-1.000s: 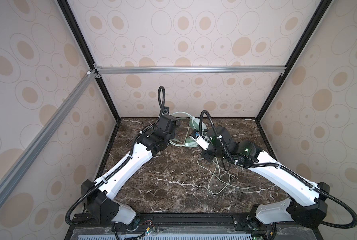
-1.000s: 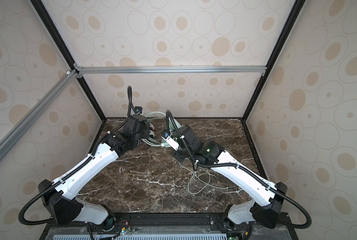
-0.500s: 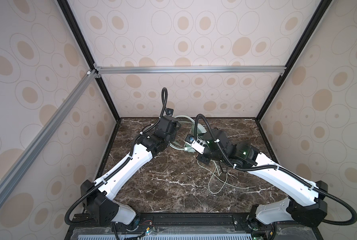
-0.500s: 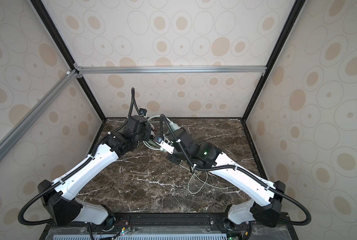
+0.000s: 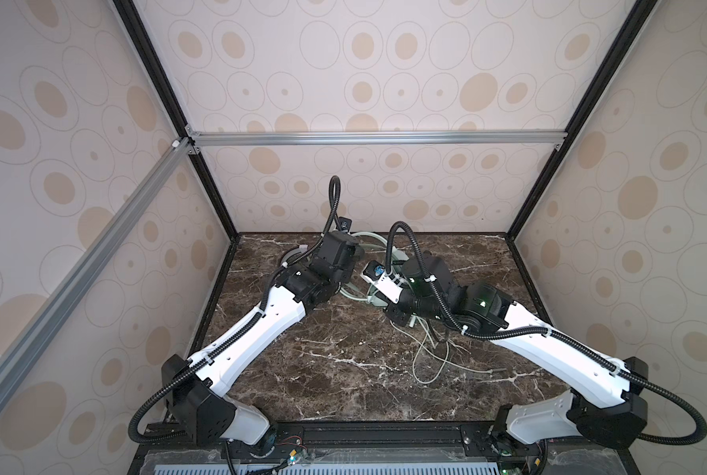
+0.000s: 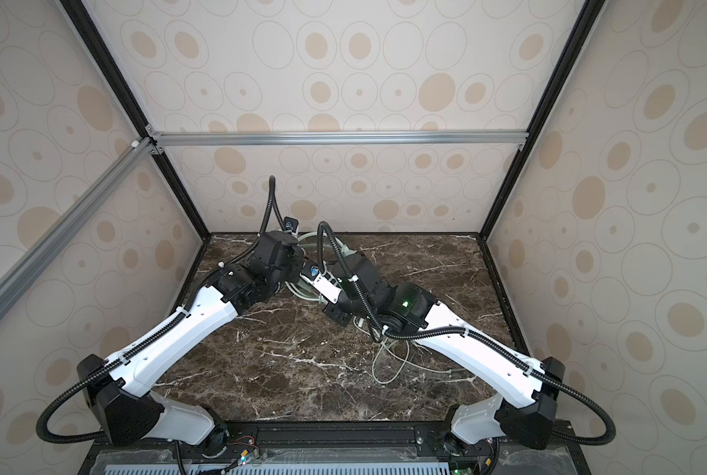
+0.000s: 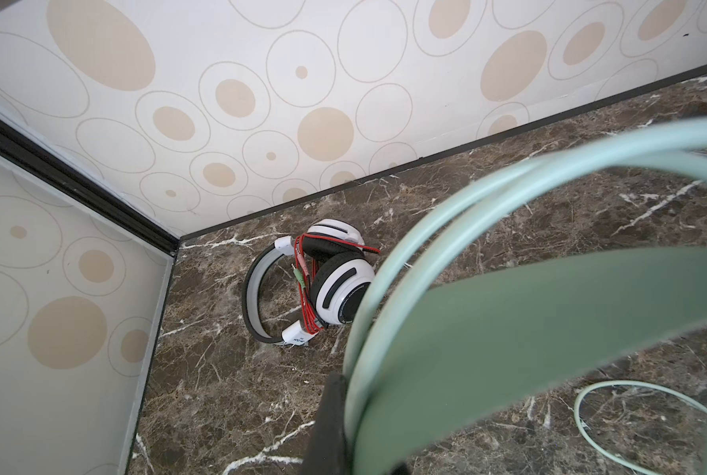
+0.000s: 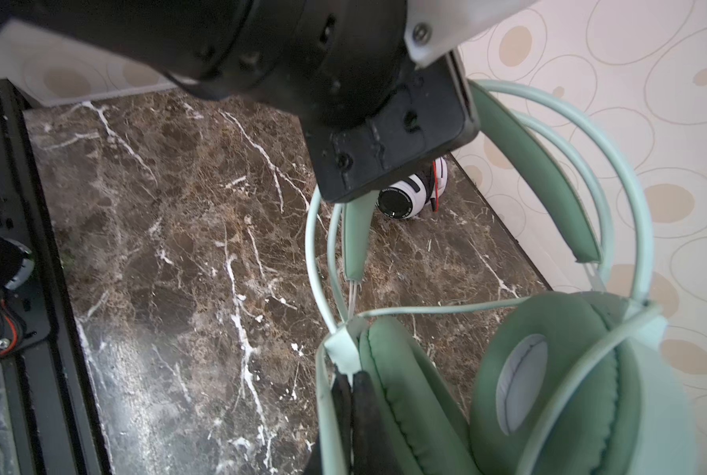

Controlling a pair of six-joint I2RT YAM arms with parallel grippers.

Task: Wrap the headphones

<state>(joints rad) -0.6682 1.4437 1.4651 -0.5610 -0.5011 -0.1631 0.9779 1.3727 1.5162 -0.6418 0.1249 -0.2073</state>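
Observation:
The mint-green headphones (image 8: pixel 549 382) hang above the marble table between my two grippers. My left gripper (image 7: pixel 360 395) is shut on their headband (image 7: pixel 508 329). My right gripper (image 8: pixel 349 378) is shut on the pale green cable (image 8: pixel 323 395) beside an ear cup, and a strand of that cable runs across the two ear pads. The cable's slack lies in loose loops (image 5: pixel 430 357) on the table under my right arm. The white headphones (image 7: pixel 335 283) lie in the back left corner with their red cable (image 7: pixel 306 304) wound around them.
Patterned walls close in the back and both sides, and black frame posts (image 5: pixel 203 177) stand in the corners. A black rail (image 5: pixel 384 436) runs along the table's front edge. Both arms meet near the back middle of the table (image 5: pixel 323 370).
My right gripper has moved left with the cable, closer to my left gripper. The left gripper has shifted only slightly while holding the headband.

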